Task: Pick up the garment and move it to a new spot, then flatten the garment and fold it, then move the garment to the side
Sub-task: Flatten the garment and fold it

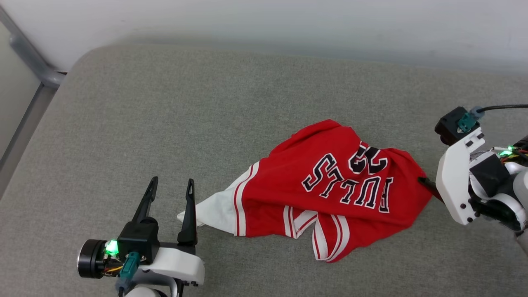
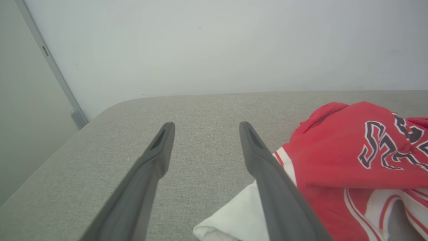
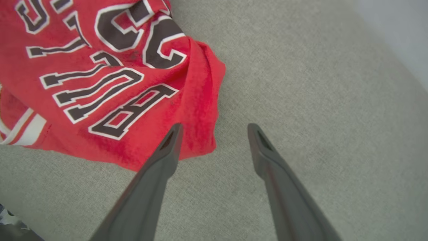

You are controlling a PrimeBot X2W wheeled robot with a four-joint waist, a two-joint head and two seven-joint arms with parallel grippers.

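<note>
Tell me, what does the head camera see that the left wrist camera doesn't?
Head view: the whole crumpled garment, its BULLS lettering and number, and the right gripper at its far edge. Left wrist view: a close look along the left gripper, one of its open fingers crossing in front of the white sleeve. Both: the left gripper, the red garment, the grey cushion.

Overhead head camera; low, close wrist cameras, garment in all.

Left fingers apart, right fingers apart
</note>
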